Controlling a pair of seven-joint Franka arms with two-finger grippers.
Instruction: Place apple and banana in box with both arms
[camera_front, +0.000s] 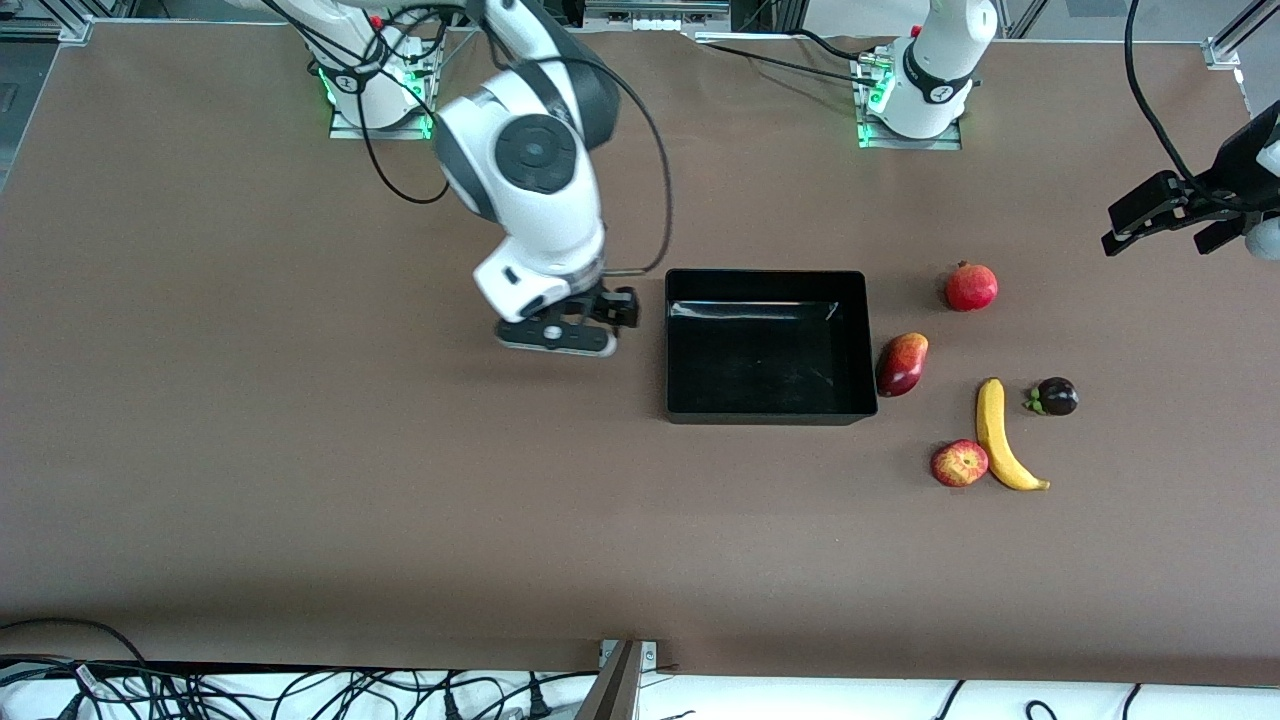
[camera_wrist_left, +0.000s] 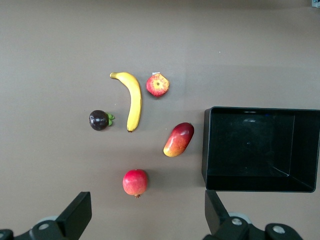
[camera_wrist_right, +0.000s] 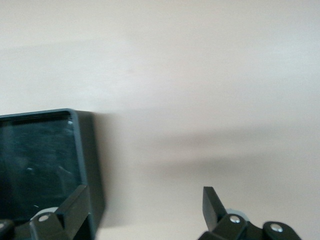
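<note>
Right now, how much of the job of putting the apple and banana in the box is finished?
Nothing is done yet: the box holds no fruit. The apple and banana lie touching on the table, toward the left arm's end. Nothing is in hand. The left gripper is open above the fruit, and the right gripper is open beside the box. Both picks and both placements remain.

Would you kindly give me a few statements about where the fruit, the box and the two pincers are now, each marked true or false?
1. The box holds no fruit. True.
2. The apple lies beside the banana. True.
3. The left pincer grips the banana. False: it is open, holding nothing, above the table at the left arm's end.
4. The right pincer is open at the box's edge. True.
5. The mango lies in the box. False: it lies on the table beside the box.
</note>
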